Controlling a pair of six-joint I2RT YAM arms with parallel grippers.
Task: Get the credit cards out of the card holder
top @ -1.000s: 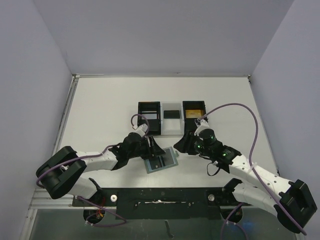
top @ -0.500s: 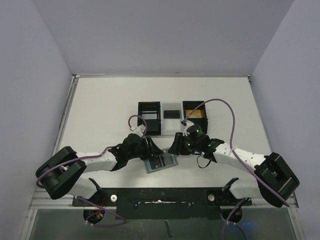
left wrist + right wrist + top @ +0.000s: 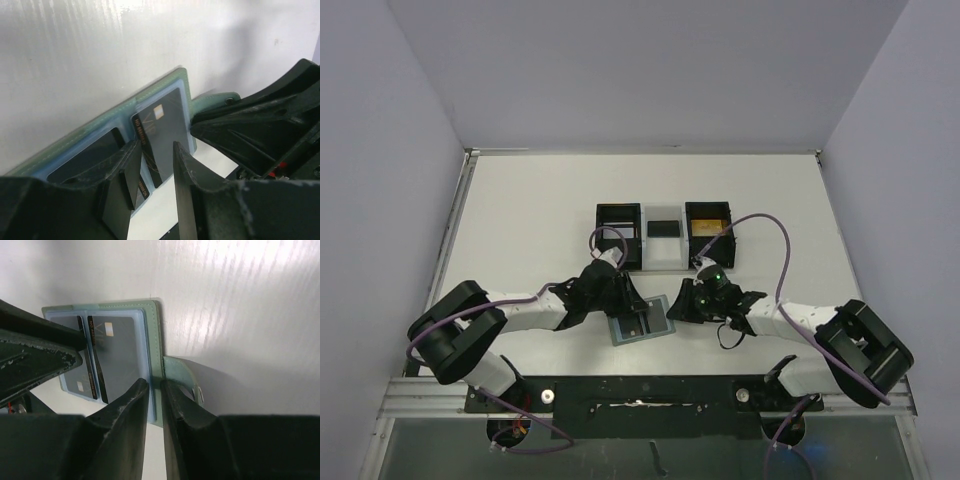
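A white desk (image 3: 520,230) walled in by plain lilac panels carries the whole job. By the look of it the task is partly done. A gold card (image 3: 708,228) lies in the right-hand black box (image 3: 726,238) at the far side, and a black card (image 3: 663,228) lies on the white tray (image 3: 660,256) between that box and the left black box (image 3: 618,214). Both are well apart from the card holder (image 3: 645,322), which lies open and flat near the front edge, between the two arms. What seems left is inside it. The wrist views show two dark cards in the pale blue pockets, one with a small chip (image 3: 162,127) and another beside it (image 3: 90,155). The left tool (image 3: 154,150) stands over the holder's middle with its jaws part-way apart. Bare desk shows through the gap, so nothing is grasped yet. The right tool (image 3: 154,384) straddles the holder's outer edge near the side tab (image 3: 187,382) with only a narrow gap. I cannot tell whether it is clenched on that edge or only poised around it. The main obstacle is crowding, since the two tools sit close together over one small wallet. The cards also lie flat and tucked in, leaving little edge to catch, and the holder may slide if it is not pinned.
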